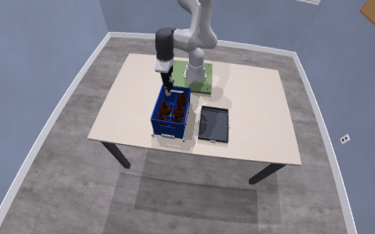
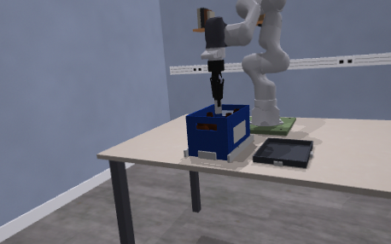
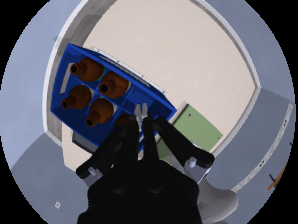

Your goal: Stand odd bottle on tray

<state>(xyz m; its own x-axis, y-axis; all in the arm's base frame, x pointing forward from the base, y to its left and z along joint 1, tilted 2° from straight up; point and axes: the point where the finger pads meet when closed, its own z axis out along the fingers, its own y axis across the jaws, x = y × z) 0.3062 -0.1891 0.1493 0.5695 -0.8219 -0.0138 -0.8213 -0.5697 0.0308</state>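
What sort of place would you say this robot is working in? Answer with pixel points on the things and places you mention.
Probably a small robot test room: an arm bolted to a green base plate [image 1: 205,87] [image 2: 287,127] [image 3: 200,125], a socket strip [image 2: 320,62] along the wall, and a bookshelf board [image 2: 198,30].

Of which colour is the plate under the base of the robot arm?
The base plate is green; the top view shows it best.
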